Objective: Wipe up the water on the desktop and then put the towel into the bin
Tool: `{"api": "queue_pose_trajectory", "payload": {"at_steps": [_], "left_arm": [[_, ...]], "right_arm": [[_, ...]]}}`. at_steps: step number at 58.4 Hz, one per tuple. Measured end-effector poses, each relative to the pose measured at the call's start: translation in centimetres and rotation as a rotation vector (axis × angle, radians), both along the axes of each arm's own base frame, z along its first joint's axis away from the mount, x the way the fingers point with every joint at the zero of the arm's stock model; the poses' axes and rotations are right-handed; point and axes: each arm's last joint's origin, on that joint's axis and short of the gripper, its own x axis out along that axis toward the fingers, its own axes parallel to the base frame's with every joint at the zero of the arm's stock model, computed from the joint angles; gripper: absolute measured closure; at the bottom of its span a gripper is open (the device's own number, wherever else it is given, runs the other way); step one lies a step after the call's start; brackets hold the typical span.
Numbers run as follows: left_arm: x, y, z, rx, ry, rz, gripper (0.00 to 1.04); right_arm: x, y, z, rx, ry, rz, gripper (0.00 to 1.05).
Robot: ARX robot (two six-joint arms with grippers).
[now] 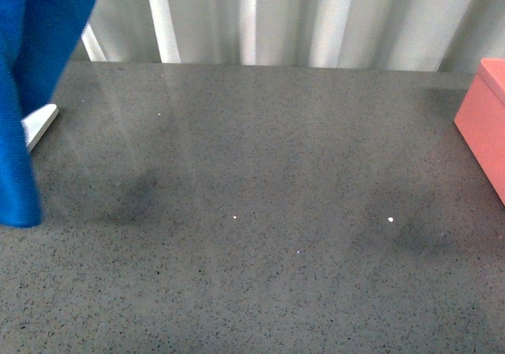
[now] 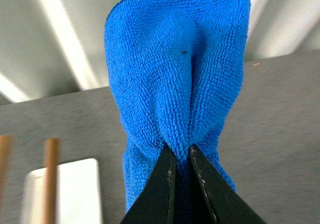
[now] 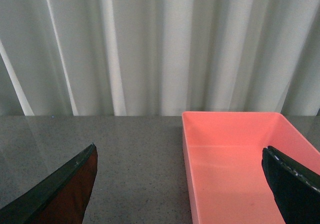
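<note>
**Front view.** Nearest the lens, a bright blue looped-pile microfibre towel [image 1: 28, 94] hangs down the left edge, lifted clear of the surface. Behind its lower half a corner of a flat white board [image 1: 39, 124] shows. The glossy dark-grey speckled stone-look desktop [image 1: 260, 180] fills the rest. It has 2 soft dark shadows and 3 tiny bright specks, and I cannot tell whether those are droplets. No pool of water is visible. The salmon-pink straight-sided rectangular bin [image 1: 485, 121] sits at the far right, well apart from the towel. Neither arm appears here.

**Left wrist view.** The left gripper [image 2: 180, 151] has its black jaws pinched nearly together on a gathered fold of the towel [image 2: 175, 74], which drapes from that fold. Beside it lies the white board [image 2: 75, 194], with 2 blurred tan rods [image 2: 50, 179] over it.

**Right wrist view.** The right gripper [image 3: 179, 151] stands wide apart and holds nothing, facing the empty bin [image 3: 230, 131] on the desktop [image 3: 135, 154].

**Step.** I judge the towel has only just been gripped and lifted, and the wiping is still to come. The next move calls for carrying the towel to the right, bringing it over the middle of the desktop, then lowering it to wipe; the bin comes after.

**Room.** Pale pleated curtains [image 3: 150, 49] close off the back.
</note>
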Motion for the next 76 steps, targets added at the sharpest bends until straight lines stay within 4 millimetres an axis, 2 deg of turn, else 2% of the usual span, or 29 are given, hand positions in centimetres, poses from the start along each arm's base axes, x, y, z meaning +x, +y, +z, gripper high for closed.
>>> {"api": "queue_pose_trajectory", "payload": {"at_steps": [13,25,41,46,50,58,63,71,76], "left_arm": [[-3.6,-6.3,0.6,-0.288,0.057,-0.219,1.01],[-5.2,-10.6,1.3,-0.382,0.088,-0.319,1.01],[-5.0,-12.5,1.0,-0.376,0.110,-0.295,1.01],[-5.0,-12.5,1.1,-0.375,0.106,-0.294,1.01],[-4.9,-12.6,1.2,-0.375,0.102,-0.294,1.01],[-4.9,-12.6,1.1,-0.374,0.104,-0.294,1.01],[-4.9,-12.6,1.1,-0.374,0.104,-0.294,1.01],[-4.9,-12.6,1.1,-0.374,0.104,-0.294,1.01],[-4.9,-12.6,1.1,-0.374,0.103,-0.294,1.01]], "right_arm": [[0.0,0.0,0.0,0.000,0.000,0.000,0.07],[0.0,0.0,0.0,0.000,0.000,0.000,0.07],[0.0,0.0,0.0,0.000,0.003,-0.001,0.07],[0.7,-0.3,-0.1,0.026,0.297,-0.245,0.07],[1.7,-0.5,0.3,0.022,0.337,-0.250,0.07],[4.3,-0.9,3.1,0.044,0.338,-0.115,0.07],[5.9,-0.4,4.6,0.075,0.420,0.127,0.07],[8.0,1.2,5.3,0.187,0.458,0.532,0.07],[9.7,2.0,5.3,0.248,0.446,0.662,0.07]]}}
